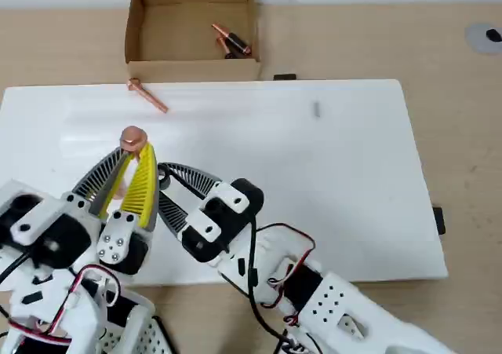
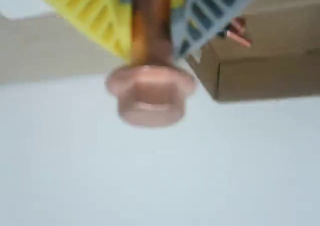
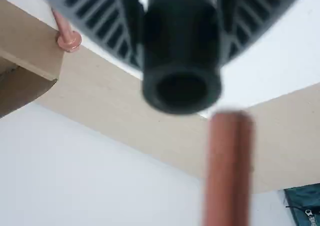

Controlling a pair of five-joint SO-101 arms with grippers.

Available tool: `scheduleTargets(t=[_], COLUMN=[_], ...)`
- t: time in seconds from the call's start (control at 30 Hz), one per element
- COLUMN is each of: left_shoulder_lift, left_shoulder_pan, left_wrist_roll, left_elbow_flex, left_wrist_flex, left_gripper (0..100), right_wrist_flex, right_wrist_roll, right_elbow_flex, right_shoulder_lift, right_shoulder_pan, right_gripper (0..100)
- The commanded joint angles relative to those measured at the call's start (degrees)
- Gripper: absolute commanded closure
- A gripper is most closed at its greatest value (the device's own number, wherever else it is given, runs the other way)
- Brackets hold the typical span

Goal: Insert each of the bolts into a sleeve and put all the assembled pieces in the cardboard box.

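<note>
Firmly, the left gripper's (image 1: 137, 150) fingers (image 2: 90, 15) clamp a copper bolt (image 1: 133, 140) below its head; the right gripper's (image 1: 163, 183) fingers (image 3: 95, 20) pinch a black sleeve (image 3: 181, 60) just beside its shank. A second bolt (image 1: 147, 95) lies on the white board (image 1: 314, 197) near the cardboard box (image 1: 192, 70) — assembled pieces (image 1: 232, 40) inside.

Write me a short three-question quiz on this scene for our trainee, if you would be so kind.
1. True or false: the left jaws are shut on a copper bolt.
2. What do the right jaws hold? A) a black sleeve B) a screwdriver C) nothing
3. Where does the loose bolt lie?
Key: 1. true; 2. A; 3. on the white board, by a corner of the cardboard box.
</note>
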Motion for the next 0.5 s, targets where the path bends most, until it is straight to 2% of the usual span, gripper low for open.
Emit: scheduleTargets(t=[0.0, 0.23, 0.47], left_shoulder_lift=[-0.13, -0.13, -0.13], left_shoulder_pan=[0.00, -0.09, -6.15], left_wrist_roll=[-0.44, -0.44, -0.35], left_elbow_flex=[1.49, 6.07, 9.05], left_wrist_flex=[-2.55, -5.36, -10.99], left_gripper=[99, 100, 99], right_wrist_flex=[-1.49, -1.49, -1.49], right_wrist_roll=[0.09, 0.09, 0.09], right_elbow_flex=[-4.00, -4.00, -3.91], right_shoulder_lift=[-1.10, -1.10, -1.10], right_shoulder_pan=[0.75, 0.75, 0.75], right_gripper=[98.9, 98.9, 98.9])
